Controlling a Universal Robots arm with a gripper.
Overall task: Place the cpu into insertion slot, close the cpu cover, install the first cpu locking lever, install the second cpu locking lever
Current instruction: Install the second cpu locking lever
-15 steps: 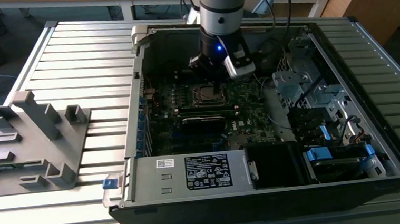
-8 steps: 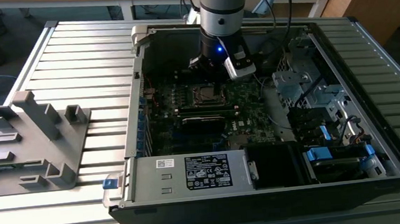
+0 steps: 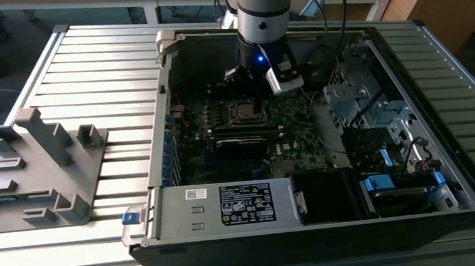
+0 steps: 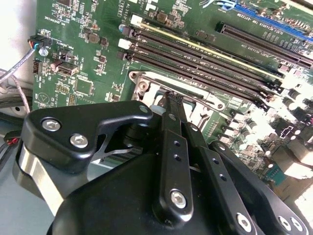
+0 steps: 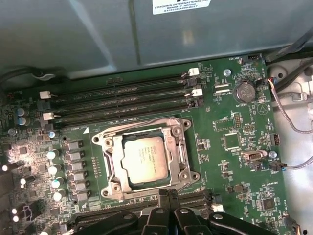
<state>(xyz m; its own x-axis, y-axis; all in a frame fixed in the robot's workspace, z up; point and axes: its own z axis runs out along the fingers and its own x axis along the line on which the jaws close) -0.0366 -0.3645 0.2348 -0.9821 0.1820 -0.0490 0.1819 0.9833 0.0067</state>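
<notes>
In the first wrist view the cpu (image 5: 145, 157), a dull silver square, lies in the insertion slot (image 5: 101, 142) on the green motherboard. The cpu cover (image 5: 113, 165), a thin metal frame, lies flat around it. A thin wire lever (image 5: 164, 120) runs along the socket edge beside the memory slots. My gripper (image 5: 167, 195) is shut, with nothing between its black fingertips, and hovers just off the socket edge farthest from those slots. In the second wrist view the gripper (image 4: 172, 96) points at the socket's metal frame (image 4: 146, 86). The exterior view shows the arm (image 3: 262, 24) above the socket (image 3: 245, 111).
Several long memory slots (image 5: 122, 100) run beside the socket, with capacitors (image 5: 56, 169) on another side. Loose cables (image 5: 293, 122) lie at the board's edge. The open case holds a labelled power-supply box (image 3: 225, 206) and drive bays (image 3: 370, 108). A grey fixture (image 3: 39, 172) stands outside on the slatted table.
</notes>
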